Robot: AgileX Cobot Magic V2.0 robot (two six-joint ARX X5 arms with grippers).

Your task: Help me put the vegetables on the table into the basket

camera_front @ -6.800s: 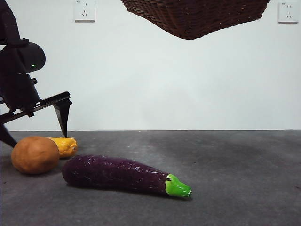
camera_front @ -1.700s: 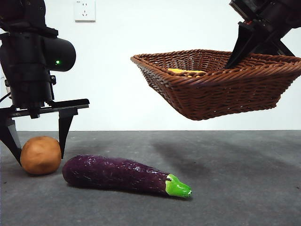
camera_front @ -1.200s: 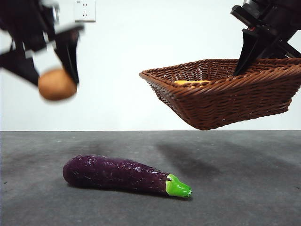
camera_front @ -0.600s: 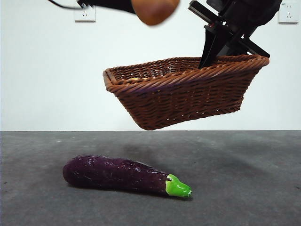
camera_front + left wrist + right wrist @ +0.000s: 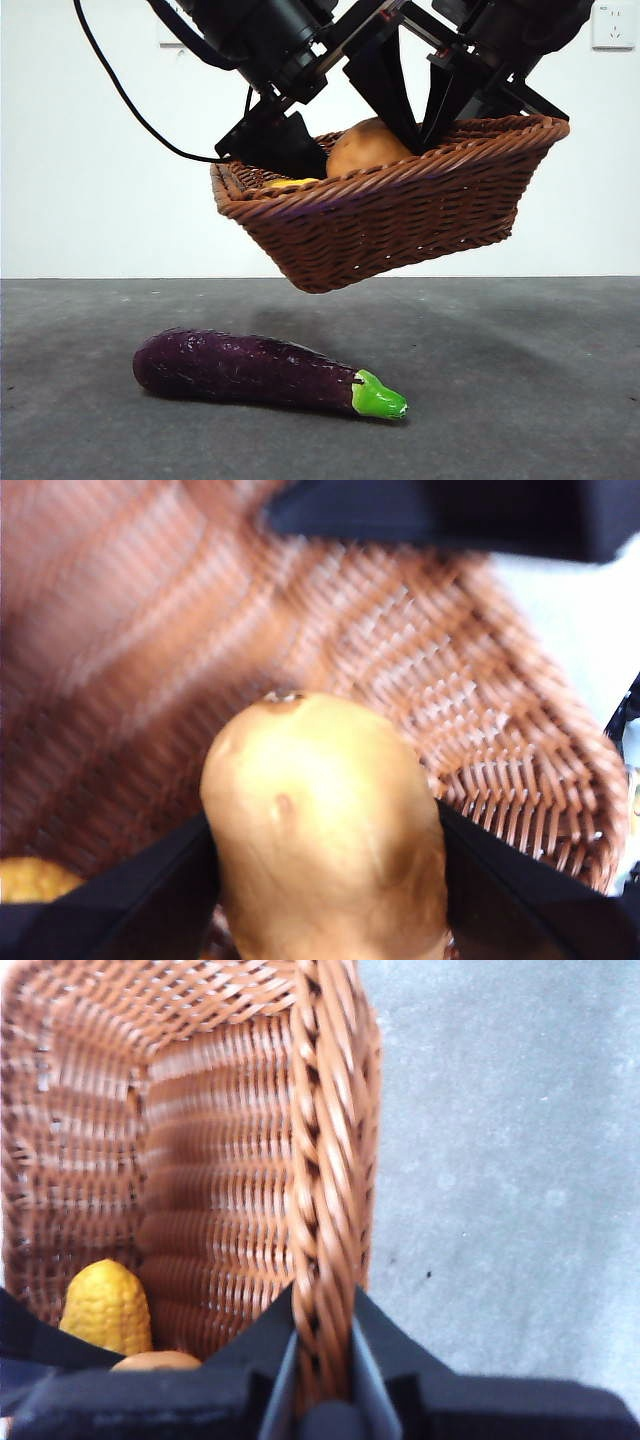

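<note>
The dark-brown wicker basket (image 5: 400, 220) hangs tilted above the table (image 5: 520, 380). My right gripper (image 5: 450, 115) is shut on its braided rim (image 5: 325, 1160), with the jaws (image 5: 322, 1360) pinching the weave. My left gripper (image 5: 358, 145) reaches into the basket, shut on the round brown potato (image 5: 365, 148), which fills the gap between its jaws (image 5: 320, 830). The small yellow-orange piece (image 5: 105, 1305) lies on the basket floor beside it (image 5: 30, 880). The purple eggplant (image 5: 250, 370) with its green cap lies on the table below the basket.
A white wall with a socket (image 5: 612, 25) stands behind. The left arm's black cable (image 5: 120, 90) loops down at the upper left. Grey tabletop stretches to both sides of the eggplant.
My left gripper has come down with the potato from above the basket into it. Earlier it lifted the potato off the table at the left. The basket stays held in the air.
</note>
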